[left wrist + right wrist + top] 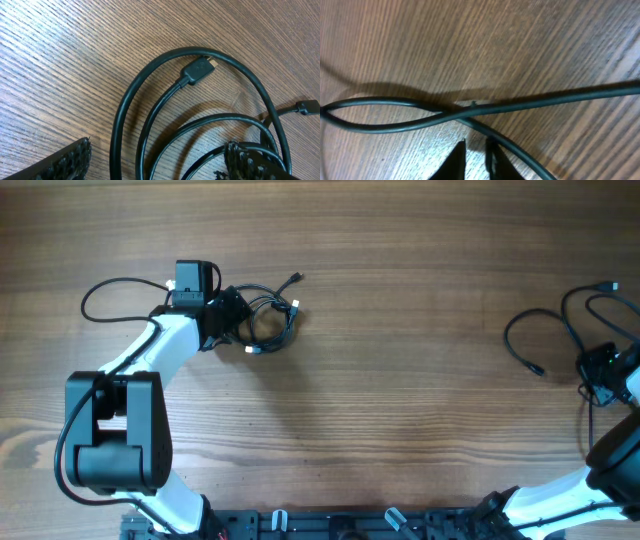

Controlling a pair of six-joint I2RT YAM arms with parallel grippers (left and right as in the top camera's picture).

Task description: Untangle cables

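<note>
**A:** Status on the untangle?

**B:** Early, I'd say. On the brown wood-grain table (400, 410) there are two lots of cable. The bigger is a tangled coil of thin black cables (268, 320), upper left of the overhead frame. The other is a loose black cable (545, 325) looping in from the upper right edge, well apart from the coil.

**A:** Fingers?

**B:** My left gripper (159, 157) is spread wide, straddling the coil's loops and gripping nothing. My right gripper (475, 152) is barely parted, and the gap looks empty. One strand runs just beside a fingertip; I can't tell if it's touching.

**A:** Step in hand?

**B:** My read: left is lining up a grab on the coil. Right hovers over a strand crossing (470, 107).

**A:** Next?

**B:** Left must close on one strand only, not the stack. The best handle is the strand ending in the black plug with a silvery tip (198, 70), upper centre of the left wrist view. Lift it out through the loop; dragging sideways would likely tighten things.
</note>
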